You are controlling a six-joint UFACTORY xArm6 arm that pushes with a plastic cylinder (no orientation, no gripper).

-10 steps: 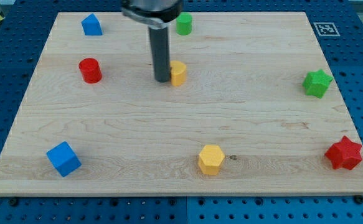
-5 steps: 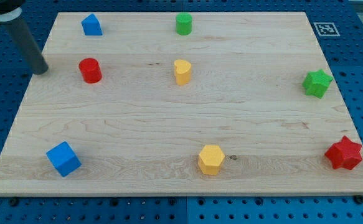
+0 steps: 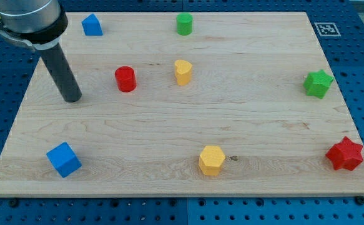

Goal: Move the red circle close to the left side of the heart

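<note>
My tip (image 3: 73, 99) stood on the tabletop (image 3: 169, 125) at about eight o'clock from the red circle (image 3: 125, 79), apart from it. The circle sat at nine o'clock of the yellow heart (image 3: 182, 72), a gap between them, so another rightward push seemed needed. No hand exists to open or close.

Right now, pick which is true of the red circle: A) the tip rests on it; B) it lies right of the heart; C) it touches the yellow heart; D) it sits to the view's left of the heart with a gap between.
D: the red circle sits left of the yellow heart, wood showing between them; my tip is off to its left.
</note>
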